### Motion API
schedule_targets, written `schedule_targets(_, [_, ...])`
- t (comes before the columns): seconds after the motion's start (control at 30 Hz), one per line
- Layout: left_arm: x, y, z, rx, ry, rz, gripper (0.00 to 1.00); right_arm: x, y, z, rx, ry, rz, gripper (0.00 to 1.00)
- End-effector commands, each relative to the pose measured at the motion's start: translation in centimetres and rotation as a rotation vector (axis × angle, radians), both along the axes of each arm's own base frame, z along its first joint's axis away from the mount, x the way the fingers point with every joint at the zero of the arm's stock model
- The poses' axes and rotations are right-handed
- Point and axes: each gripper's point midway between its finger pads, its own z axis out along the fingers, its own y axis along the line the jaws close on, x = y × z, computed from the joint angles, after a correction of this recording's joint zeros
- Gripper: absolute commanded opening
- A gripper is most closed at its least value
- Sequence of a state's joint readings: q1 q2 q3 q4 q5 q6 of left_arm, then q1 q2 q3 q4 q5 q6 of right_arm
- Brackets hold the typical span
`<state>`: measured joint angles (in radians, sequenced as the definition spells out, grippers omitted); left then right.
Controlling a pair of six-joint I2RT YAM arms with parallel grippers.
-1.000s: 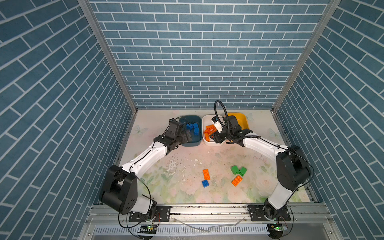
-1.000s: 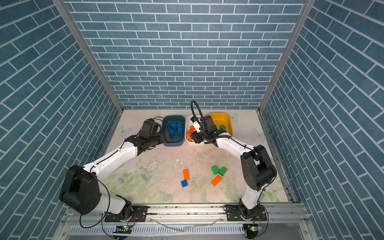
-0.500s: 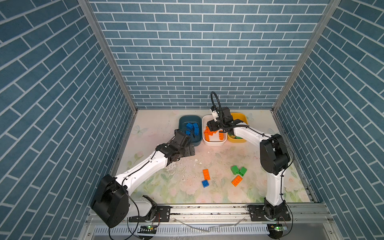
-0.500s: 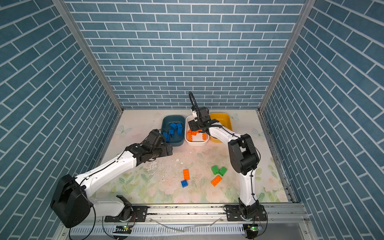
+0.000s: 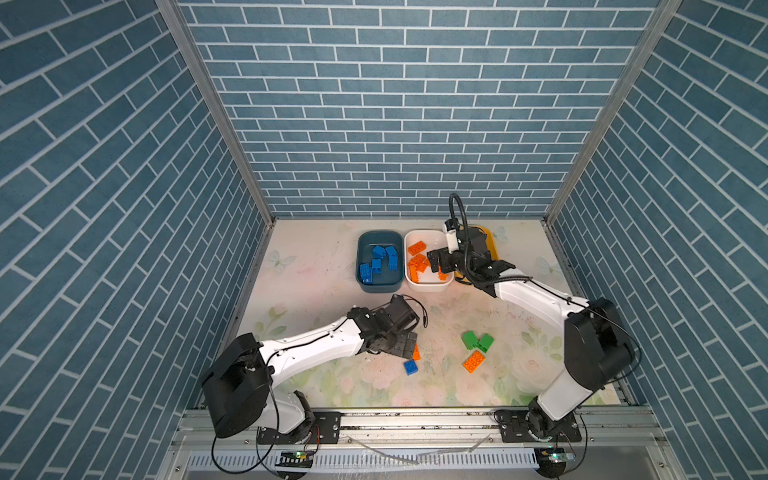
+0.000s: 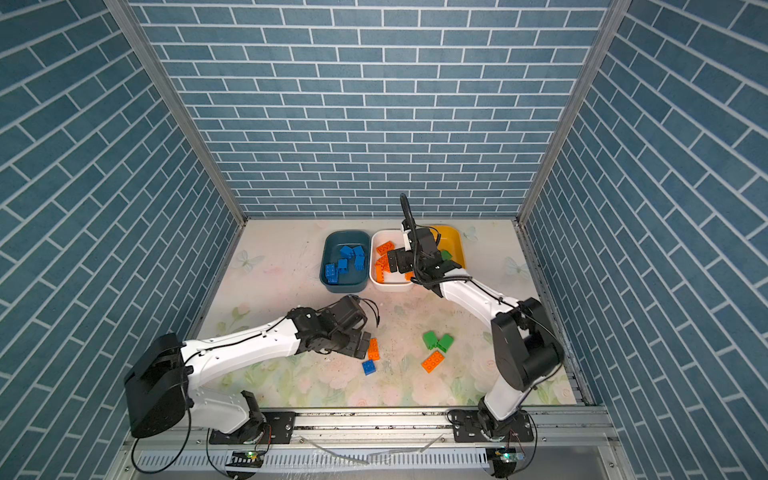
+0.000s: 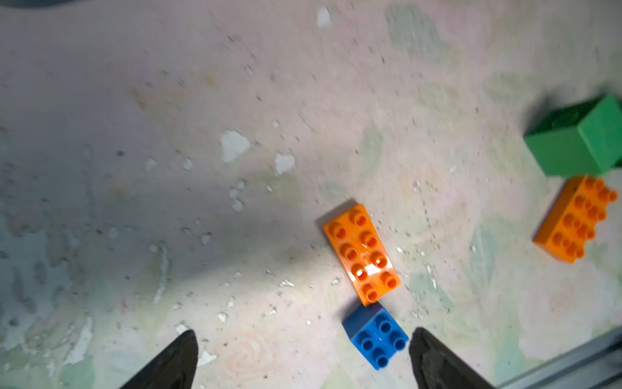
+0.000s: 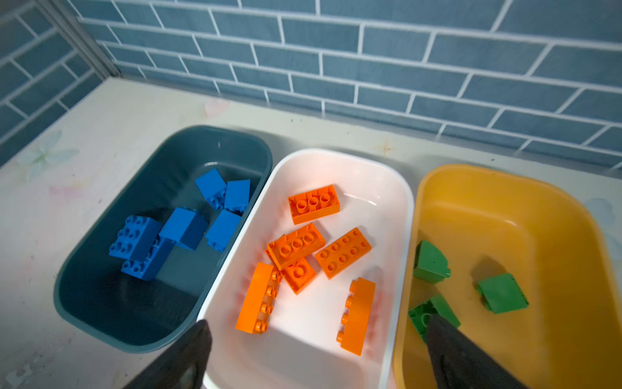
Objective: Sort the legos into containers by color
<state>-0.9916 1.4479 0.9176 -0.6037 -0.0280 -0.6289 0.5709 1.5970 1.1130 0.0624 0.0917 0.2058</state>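
Hovers the left end effector (image 7: 303, 336), spread apart and empty, over the near middle of the surface (image 5: 316, 266), just beside a blue square brick (image 7: 375, 338) and an orange oblong brick (image 7: 361, 252) lying end to end, with two loose green bricks (image 5: 469, 340) and a second orange oblong brick (image 5: 473, 360) further right. Holds the right end effector (image 8: 318, 321), likewise apart and empty, above the near end of the white tub (image 8: 336, 153), middle of three in a row at the far edge. Shows blue bricks (image 8: 183, 229) in the teal tub (image 8: 161, 141) on the left, orange bricks (image 8: 296, 246) in the white one, green bricks (image 8: 501, 293) in the yellow tub (image 8: 505, 175) on the right.
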Motion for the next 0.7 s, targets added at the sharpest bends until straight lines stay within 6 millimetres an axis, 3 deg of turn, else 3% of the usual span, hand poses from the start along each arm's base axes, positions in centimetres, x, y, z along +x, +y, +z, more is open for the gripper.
schedule_targets(0.0, [-2.3, -1.7, -0.8, 0.038, 0.06, -0.098, 0.99, -0.7, -2.8, 1.1, 0.079, -0.067, -0.142, 0.99])
schedule_targets(0.17, [-3.1, -3.0, -3.1, 0.14, 0.099, -0.11, 0.99, -2.4, -5.4, 1.0, 0.065, -0.072, -0.212, 0.99])
schedule_targets(0.47, [-2.8, -3.0, -5.3, 0.236, 0.123, -0.083, 0.89, -4.1, -7.0, 0.7, 0.027, -0.07, -0.229, 0.98])
schedule_targets(0.67, [-3.2, -2.8, -6.1, 0.239, 0.147, -0.078, 0.77, -4.6, -7.5, 0.2, 0.02, -0.057, -0.24, 0.99])
